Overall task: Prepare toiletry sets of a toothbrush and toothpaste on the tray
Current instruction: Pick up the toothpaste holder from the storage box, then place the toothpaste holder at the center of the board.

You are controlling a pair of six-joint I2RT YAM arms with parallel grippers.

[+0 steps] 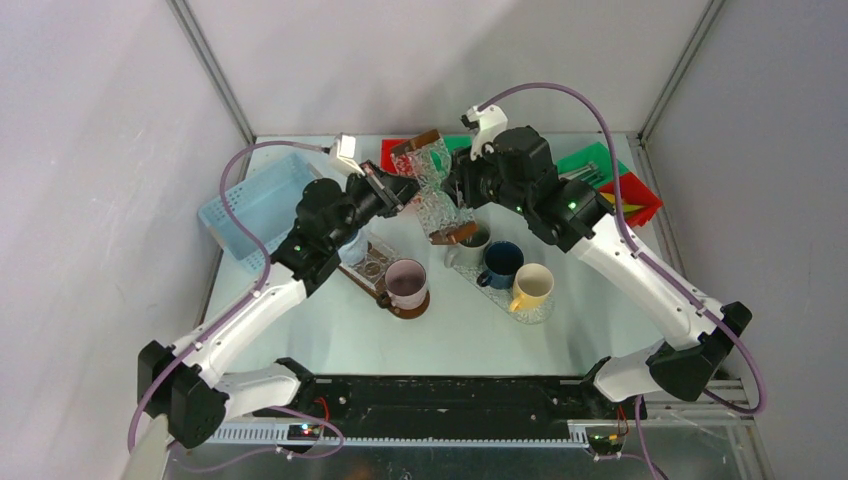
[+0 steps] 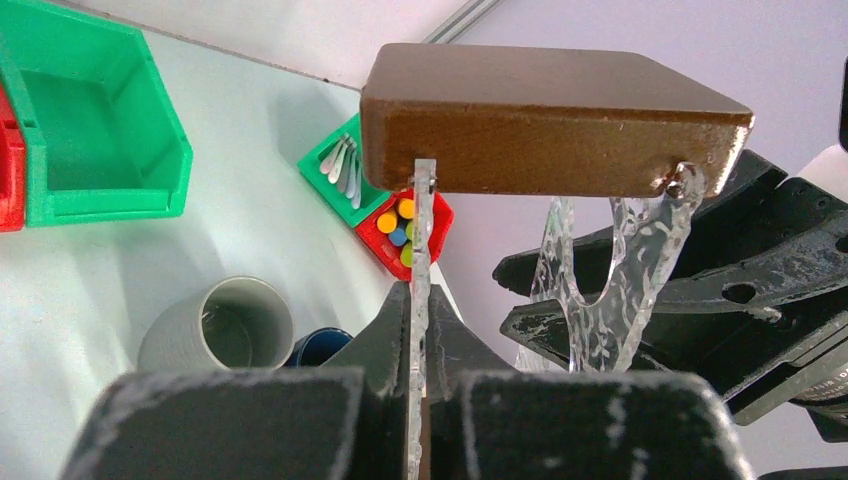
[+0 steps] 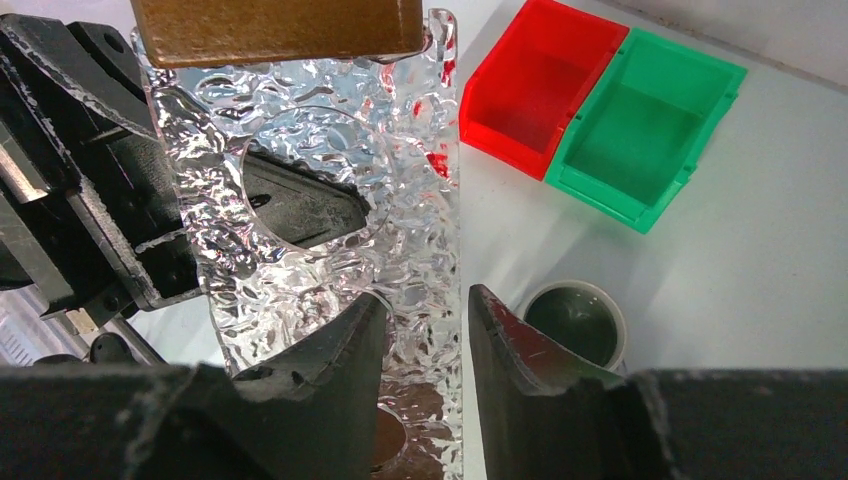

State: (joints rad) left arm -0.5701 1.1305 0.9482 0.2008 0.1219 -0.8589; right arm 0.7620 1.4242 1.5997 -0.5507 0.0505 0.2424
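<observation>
1. Tray (image 1: pixel 437 195), the clear bumpy one with a wooden handle (image 2: pixel 550 120) at each end, was up off the table (image 1: pixel 330 330), tilted between the two arms.
2. Left pincer (image 2: pixel 421 310) was clamped shut on the thin clear edge of the tray, right below one handle.
3. Right pincer (image 3: pixel 425 320) had its fingers apart with the tray's clear edge sitting between them. Couldn't tell if either finger was actually touching it.
4. Toothbrushes (image 2: pixel 345 165) were lying in a small green bin (image 2: pixel 318 172) at the table's far right, nowhere near the tray.
5. Tubes (image 2: pixel 400 225) in orange, yellow, blue and green were packed in the red bin (image 2: pixel 378 250) just beside it.
6. Mugs sat under the tray on the table: a grey one (image 1: pixel 470 245), a blue one (image 1: pixel 500 262), a yellow one (image 1: pixel 533 285) and a pale one (image 1: pixel 407 283).
</observation>
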